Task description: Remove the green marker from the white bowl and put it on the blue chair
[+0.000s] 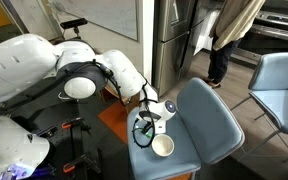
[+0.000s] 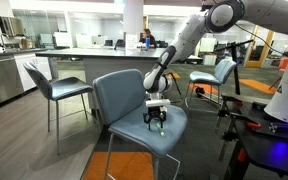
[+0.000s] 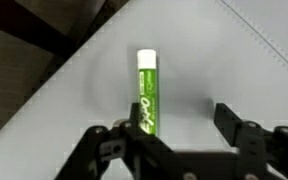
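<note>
The green marker [image 3: 147, 92] lies flat on the grey-blue seat of the blue chair [image 3: 224, 60], its lower end beside my gripper's left finger. My gripper [image 3: 174, 125] is open, its fingers spread over the seat, and it grips nothing. In both exterior views the gripper [image 1: 144, 126] [image 2: 156, 122] hangs low over the seat of the chair [image 1: 212, 122] [image 2: 122, 95]. The white bowl [image 1: 163, 146] stands on the seat's front part, right beside the gripper. The marker is small but can be made out in the exterior views.
A similar blue chair [image 1: 280, 82] stands nearby, and another with thin metal legs [image 2: 56, 88]. A person [image 1: 224, 35] stands by steel cabinets in the background. Black robot-base equipment [image 2: 264, 150] sits beside the chair. A counter [image 2: 84, 55] runs behind.
</note>
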